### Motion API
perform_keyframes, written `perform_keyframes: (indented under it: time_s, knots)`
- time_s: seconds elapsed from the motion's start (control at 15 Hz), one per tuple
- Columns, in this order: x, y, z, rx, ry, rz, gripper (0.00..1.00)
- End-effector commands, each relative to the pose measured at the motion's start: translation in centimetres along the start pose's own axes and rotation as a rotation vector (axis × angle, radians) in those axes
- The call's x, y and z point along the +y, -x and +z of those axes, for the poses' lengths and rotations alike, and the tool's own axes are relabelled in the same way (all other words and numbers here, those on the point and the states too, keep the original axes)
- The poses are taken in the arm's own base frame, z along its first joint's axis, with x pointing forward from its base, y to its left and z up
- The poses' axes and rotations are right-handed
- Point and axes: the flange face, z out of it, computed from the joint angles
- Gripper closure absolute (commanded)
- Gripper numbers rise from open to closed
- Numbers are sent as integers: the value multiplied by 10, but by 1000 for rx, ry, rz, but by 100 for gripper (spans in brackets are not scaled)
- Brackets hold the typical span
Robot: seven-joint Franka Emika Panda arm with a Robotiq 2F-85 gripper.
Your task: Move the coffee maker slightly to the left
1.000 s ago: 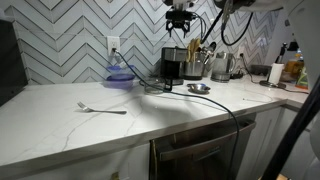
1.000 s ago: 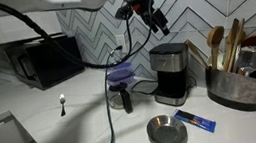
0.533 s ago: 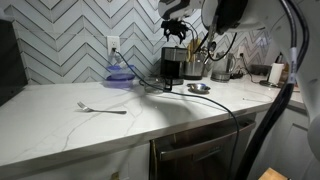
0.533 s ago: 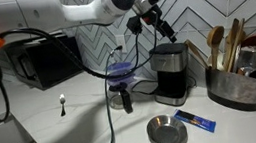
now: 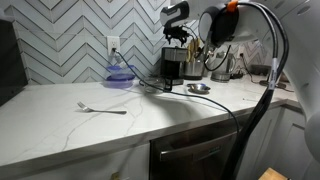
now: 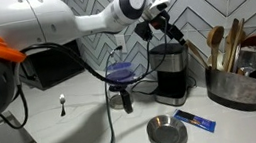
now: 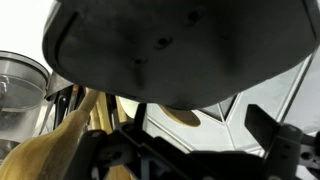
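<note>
Directly below the fingertips of the gripper [image 6: 166, 34] stands the coffee maker [image 6: 172, 73], upright on the counter [image 5: 60, 115] against the tiled wall. In both exterior views the gripper hangs just above the appliance's top edge; contact cannot be confirmed. In the wrist view the dark top of the coffee maker [image 7: 170, 50] fills most of the frame, and the two fingers [image 7: 275, 140] appear set apart at the lower corners, so the fingers are judged spread, with nothing between them.

Beyond the fingers, on the far side of the appliance, stands the utensil crock [image 6: 233, 85] with wooden spoons. On the near side sits a blue bowl [image 6: 121, 72]. A small metal dish [image 6: 165, 132] lies on the counter in front.

Step in hand: approach and alignment over the appliance; no grasp or push is established.

Next move, as judged:
1. Lower the fingers until they bracket or bear against the upper body.
2. Apply a short, level sideways displacement toward the left.
3. Keep the load low on the body to prevent tipping.
4. Check clearance to the blue bowl.
</note>
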Motion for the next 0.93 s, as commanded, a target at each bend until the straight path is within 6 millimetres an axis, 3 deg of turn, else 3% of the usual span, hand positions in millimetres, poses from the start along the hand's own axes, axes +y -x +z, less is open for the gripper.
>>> perform_keyframes:
  time_s: [0.0,0.87]
  knots:
    - [4,-3,14,32,6,-50,0]
    - [7,-2,34,65,-21,-83,0]
